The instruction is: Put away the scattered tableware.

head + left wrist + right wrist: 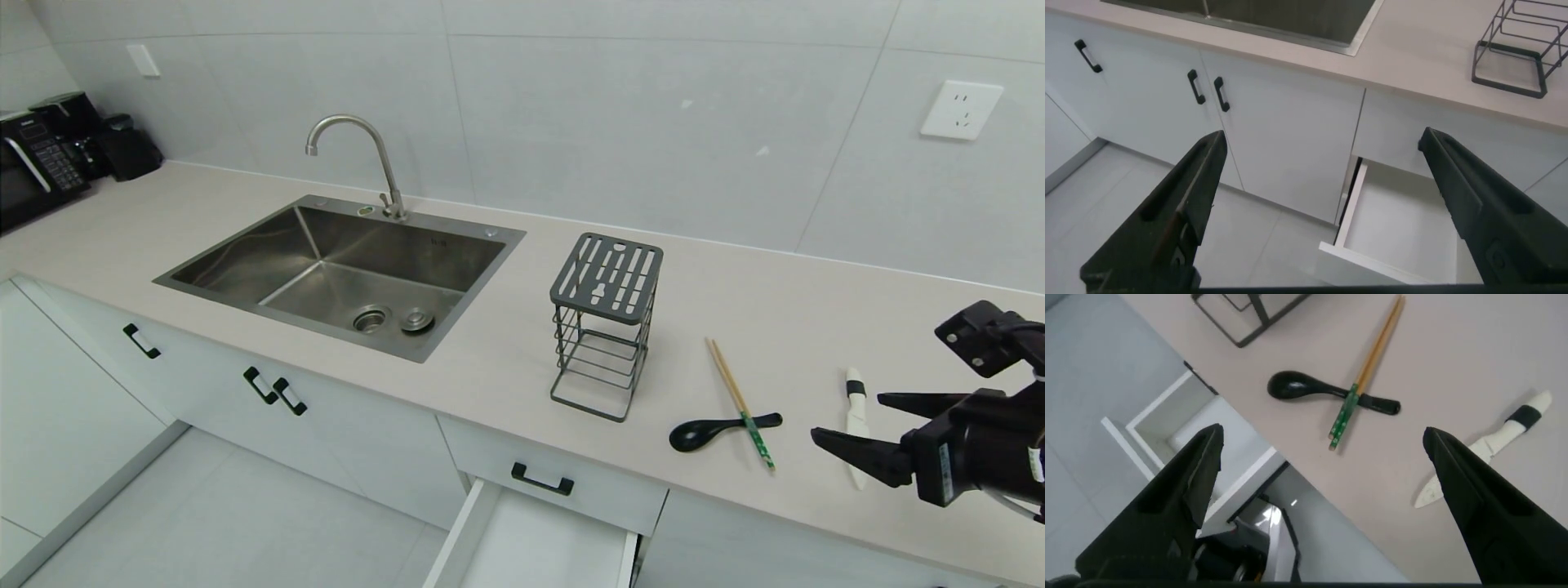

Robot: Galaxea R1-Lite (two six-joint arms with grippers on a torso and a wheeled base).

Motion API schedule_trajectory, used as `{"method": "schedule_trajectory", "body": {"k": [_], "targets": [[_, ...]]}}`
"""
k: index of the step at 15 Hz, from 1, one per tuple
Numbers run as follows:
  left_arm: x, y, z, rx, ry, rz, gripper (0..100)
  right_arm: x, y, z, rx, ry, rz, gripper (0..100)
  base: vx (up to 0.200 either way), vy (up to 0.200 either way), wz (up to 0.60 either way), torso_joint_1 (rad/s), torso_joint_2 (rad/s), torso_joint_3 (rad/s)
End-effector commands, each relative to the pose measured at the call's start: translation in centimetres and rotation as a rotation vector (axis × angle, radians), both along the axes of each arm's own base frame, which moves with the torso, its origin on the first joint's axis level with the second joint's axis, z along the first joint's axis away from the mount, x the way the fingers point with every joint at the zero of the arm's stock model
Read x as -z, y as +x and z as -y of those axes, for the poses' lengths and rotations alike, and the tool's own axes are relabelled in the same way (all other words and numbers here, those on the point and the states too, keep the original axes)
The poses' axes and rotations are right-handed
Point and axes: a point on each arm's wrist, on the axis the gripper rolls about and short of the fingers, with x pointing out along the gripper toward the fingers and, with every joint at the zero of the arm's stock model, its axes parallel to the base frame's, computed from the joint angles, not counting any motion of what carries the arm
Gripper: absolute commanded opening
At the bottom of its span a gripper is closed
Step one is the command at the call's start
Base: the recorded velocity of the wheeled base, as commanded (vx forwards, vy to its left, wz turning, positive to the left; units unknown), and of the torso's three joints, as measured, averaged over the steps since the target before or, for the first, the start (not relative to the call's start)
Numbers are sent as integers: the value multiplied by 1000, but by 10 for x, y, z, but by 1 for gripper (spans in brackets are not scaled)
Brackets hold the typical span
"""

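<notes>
- Bare counter (775,302) lies open at two o'clock of the rack (604,327).
- The crossed spoon (706,430) and chopsticks (737,398) block its four o'clock.
- An open drawer (535,549) juts out at its six o'clock.

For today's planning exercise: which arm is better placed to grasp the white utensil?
Right. The right gripper hangs open near the white utensil; the left gripper is farther away.
</notes>
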Motion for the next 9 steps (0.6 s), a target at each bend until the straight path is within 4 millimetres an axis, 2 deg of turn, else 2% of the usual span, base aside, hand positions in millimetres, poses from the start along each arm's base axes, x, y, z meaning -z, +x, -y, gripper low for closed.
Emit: {"method": "schedule_trajectory", "body": {"k": [1, 5, 9], "targets": [[0, 0, 0, -2, -1, -1, 100, 11, 11, -4, -8, -14, -58, 100, 0, 0, 0, 0, 0, 0], [0, 0, 0, 0, -1, -1, 100, 38, 34, -28, -53, -59, -145, 100, 0, 0, 0, 0, 0, 0], [0, 0, 0, 0, -1, -1, 100, 57, 48, -38, 21, -137, -164, 100, 0, 0, 0, 0, 0, 0]]}}
